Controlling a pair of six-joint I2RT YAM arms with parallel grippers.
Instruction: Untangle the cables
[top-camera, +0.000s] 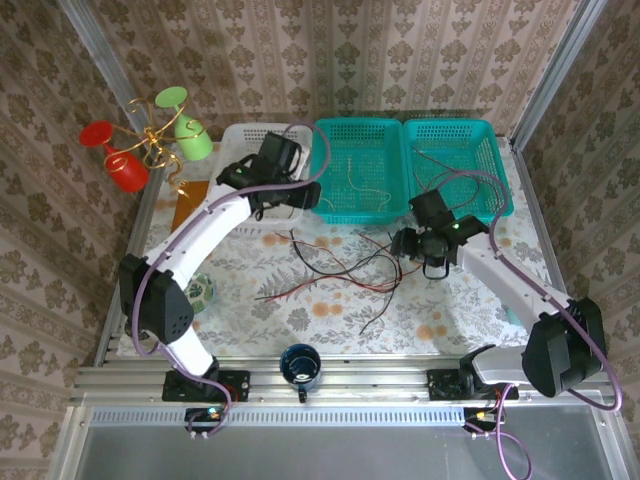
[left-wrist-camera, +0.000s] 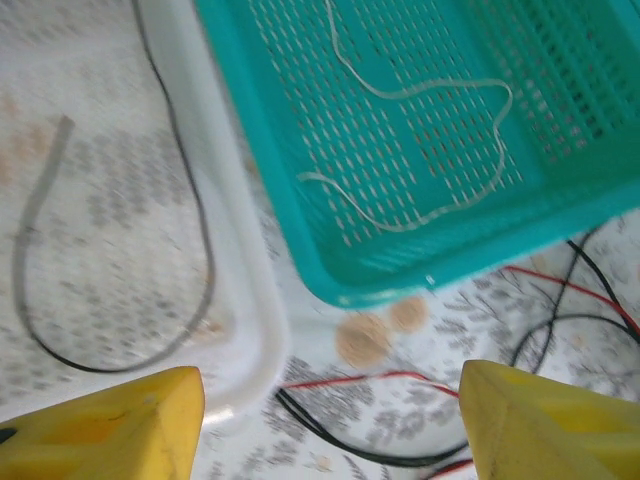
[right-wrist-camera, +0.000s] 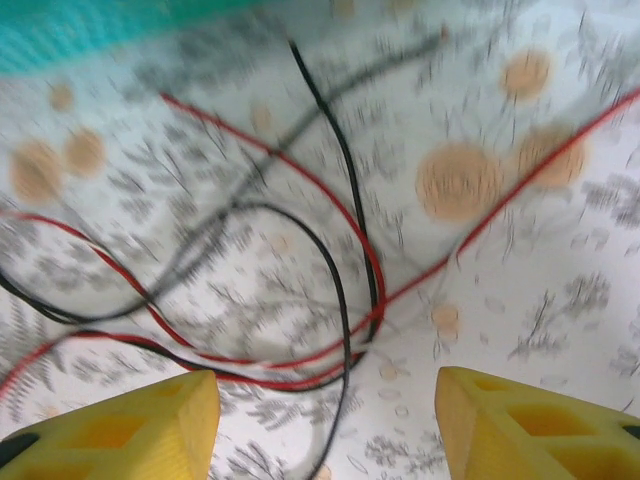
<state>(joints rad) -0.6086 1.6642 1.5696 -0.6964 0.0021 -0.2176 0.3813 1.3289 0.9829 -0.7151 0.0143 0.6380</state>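
While the red and black cables (top-camera: 338, 268) lie tangled on the floral tablecloth (top-camera: 300, 320) between our arms, we hold the left gripper (left-wrist-camera: 330, 405) and the right gripper (right-wrist-camera: 328, 400) agape, each gripping nothing.

From above, we get bright, even overhead light. The arms throw only soft, faint shadows on the floral-print tablecloth (top-camera: 330, 300), and the grey aluminium frame posts (top-camera: 560, 70) splay outward toward the corners. At the left wrist the picture looks washed out: the white plastic tray (left-wrist-camera: 265, 320) bleaches into the cloth, and the left gripper's (left-wrist-camera: 330, 425) yellow fingertips (left-wrist-camera: 110, 425) sit soft. At the right wrist, motion blur streaks the thin red and black cables (right-wrist-camera: 372, 300) and the right gripper's (right-wrist-camera: 325, 430) yellow fingertips (right-wrist-camera: 120, 430).
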